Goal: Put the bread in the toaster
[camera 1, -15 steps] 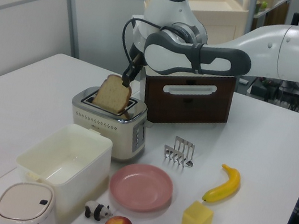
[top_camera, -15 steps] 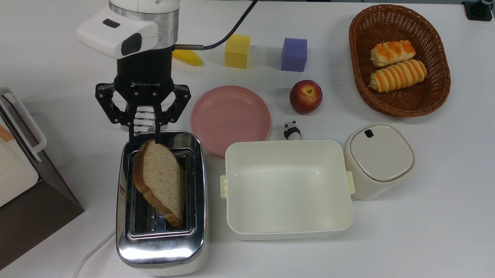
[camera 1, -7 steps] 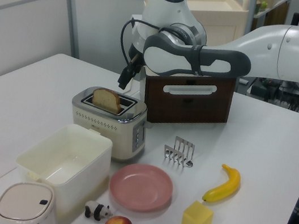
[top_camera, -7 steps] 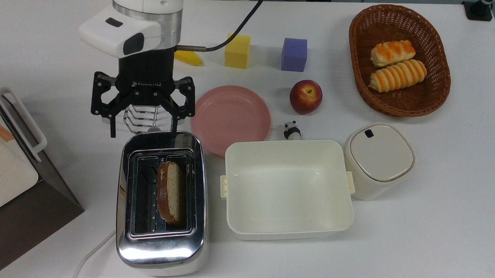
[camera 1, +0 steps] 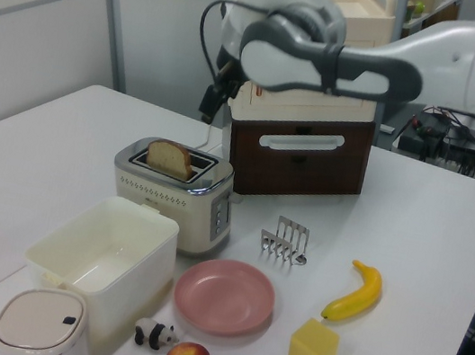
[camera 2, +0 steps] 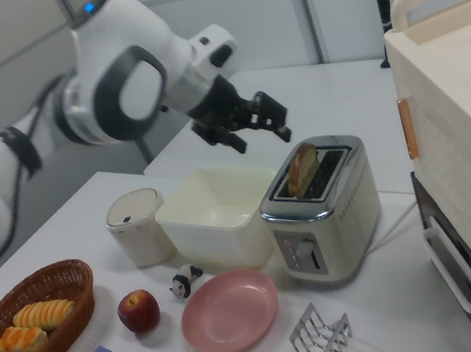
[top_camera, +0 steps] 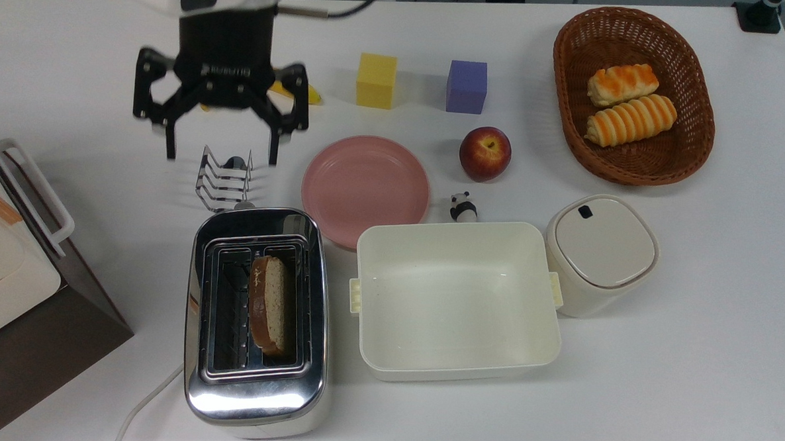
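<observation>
You have the pincer (top_camera: 221, 148) spread wide and holding nothing, hanging in the air above the wire toast rack (top_camera: 223, 181). In the top view its two dark fingers (top_camera: 170, 146) point down either side of that rack, well apart from the toaster (top_camera: 253, 387) below it in the picture. In the right view the pincer (camera 2: 263, 138) sits up and to the right view's left of the toaster (camera 2: 327, 228), with clear air between them.

The bread (top_camera: 269, 304) stands on edge in the toaster slot nearer the top view's right, its crust poking above the chrome rim. The other slot, to the top view's left, is dark. In the left view the bread (camera 1: 168, 159) rises a little above the toaster (camera 1: 175, 194).

Note what crowds the toaster. The cream tub (top_camera: 454, 362) lies just beside it on the top view's right, and the pink plate (top_camera: 365, 183) sits close to its upper right corner, its near rim hidden behind the tub. The brown cabinet (top_camera: 43, 338) fills the top view's left edge, with a strip of bare tabletop (top_camera: 677, 385) between it and the toaster. The white cord (top_camera: 143, 402) trails off the toaster's lower left corner toward the bottom edge.

Beyond the pincer, the banana (top_camera: 312, 96), yellow block (top_camera: 376, 80) and purple block (top_camera: 466, 86) line the far side. The widest bare tabletop is at the top view's lower right.
</observation>
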